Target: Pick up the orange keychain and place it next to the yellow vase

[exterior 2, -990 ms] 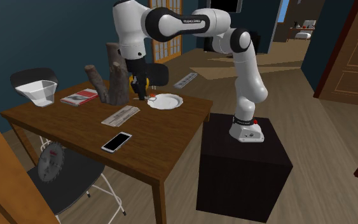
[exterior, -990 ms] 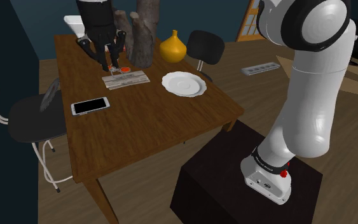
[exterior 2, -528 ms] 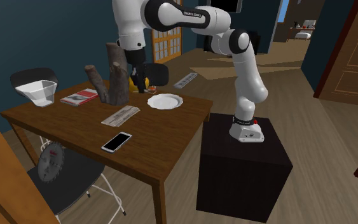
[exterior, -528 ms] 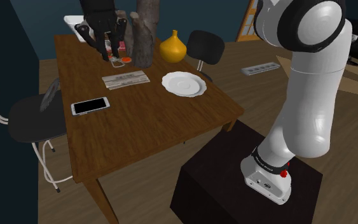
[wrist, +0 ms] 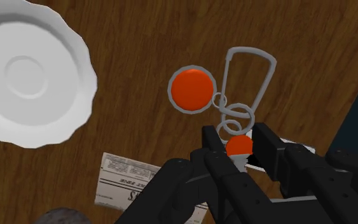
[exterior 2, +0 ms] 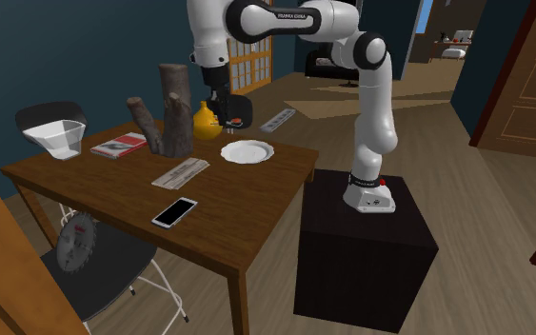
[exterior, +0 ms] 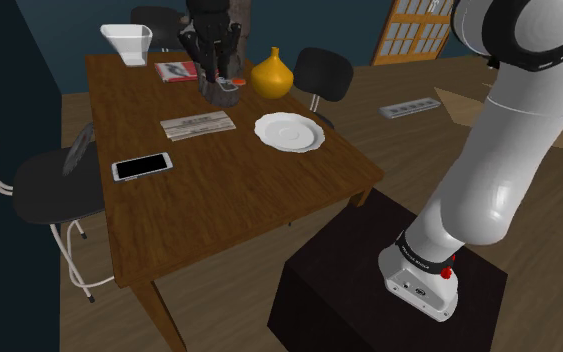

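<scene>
carry step: claw [wrist: 238, 151] clamped on the orange keychain [wrist: 192, 89], which dangles over the table [exterior: 219, 190] near the yellow vase [exterior: 272, 75]; next, lower beside the vase and let go.

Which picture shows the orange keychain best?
The wrist view: the orange keychain hangs close up from the tool, disc, rings and clip all clear. In the shoulder and second exterior views it is a tiny orange speck near the yellow vase.
</scene>
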Robot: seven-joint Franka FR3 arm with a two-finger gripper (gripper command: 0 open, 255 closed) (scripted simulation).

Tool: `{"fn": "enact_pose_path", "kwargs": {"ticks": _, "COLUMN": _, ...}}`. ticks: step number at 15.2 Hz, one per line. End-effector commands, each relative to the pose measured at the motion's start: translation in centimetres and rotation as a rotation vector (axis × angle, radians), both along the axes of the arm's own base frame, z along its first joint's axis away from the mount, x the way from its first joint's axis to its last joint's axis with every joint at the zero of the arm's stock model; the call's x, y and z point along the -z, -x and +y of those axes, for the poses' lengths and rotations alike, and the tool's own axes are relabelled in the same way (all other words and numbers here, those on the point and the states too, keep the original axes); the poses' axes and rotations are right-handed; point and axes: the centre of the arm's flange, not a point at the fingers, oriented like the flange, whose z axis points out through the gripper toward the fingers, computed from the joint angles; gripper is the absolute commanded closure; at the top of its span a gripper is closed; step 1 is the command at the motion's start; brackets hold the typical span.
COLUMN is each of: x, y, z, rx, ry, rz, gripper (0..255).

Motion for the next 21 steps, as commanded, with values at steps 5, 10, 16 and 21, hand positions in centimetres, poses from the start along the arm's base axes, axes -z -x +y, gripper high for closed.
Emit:
{"fn": "enact_pose_path", "kwargs": {"ticks": 5, "x": 0.3, "y": -0.4, "z": -8.1, "rx": -0.001, "ry": -0.001, "rz": 0.0, "gripper": 255}}
{"fn": "enact_pose_path", "kwargs": {"ticks": 10, "x": 0.3, "y": -0.6, "z": -14.6, "rx": -0.001, "ry": -0.001, "rz": 0.0, "gripper": 255}}
{"fn": "enact_pose_path", "kwargs": {"ticks": 16, "x": 0.3, "y": -0.9, "z": -22.6, "rx": -0.001, "ry": -0.001, "rz": 0.0, "gripper": 255}}
{"fn": "enact_pose_path", "kwargs": {"ticks": 21, "x": 0.3, "y": -1.2, "z": -29.2, "rx": -0.001, "ry": -0.001, "rz": 0.0, "gripper": 255}}
